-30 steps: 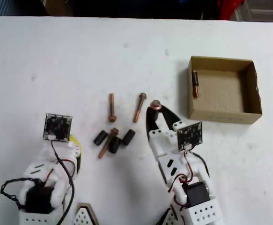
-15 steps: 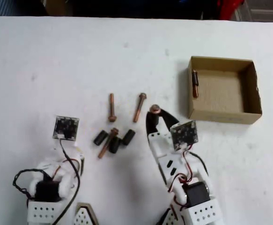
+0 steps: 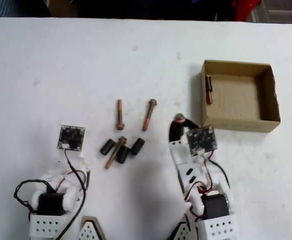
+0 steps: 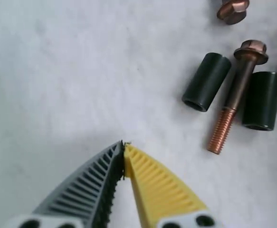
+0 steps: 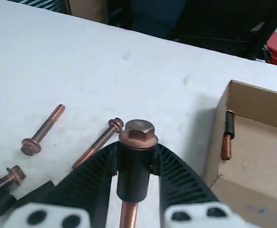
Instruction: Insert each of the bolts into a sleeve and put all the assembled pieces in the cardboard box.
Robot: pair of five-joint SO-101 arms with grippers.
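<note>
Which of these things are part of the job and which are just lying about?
Job: three loose bolts, three black sleeves, sleeved bolt in the right end effector, second sleeved bolt in the cardboard box.
Lying about: red object behind the table.

I see a white table (image 3: 60,60). The loose bolts (image 3: 119,114) are copper and the sleeves (image 3: 107,147) black. My left gripper (image 4: 123,145) is half grey, half yellow, ribbed throughout. My right gripper (image 5: 136,152) is black and ribbed. The held bolt (image 5: 137,133) is copper, the held sleeve (image 5: 132,175) black. The box (image 3: 236,122) is plain brown.
</note>
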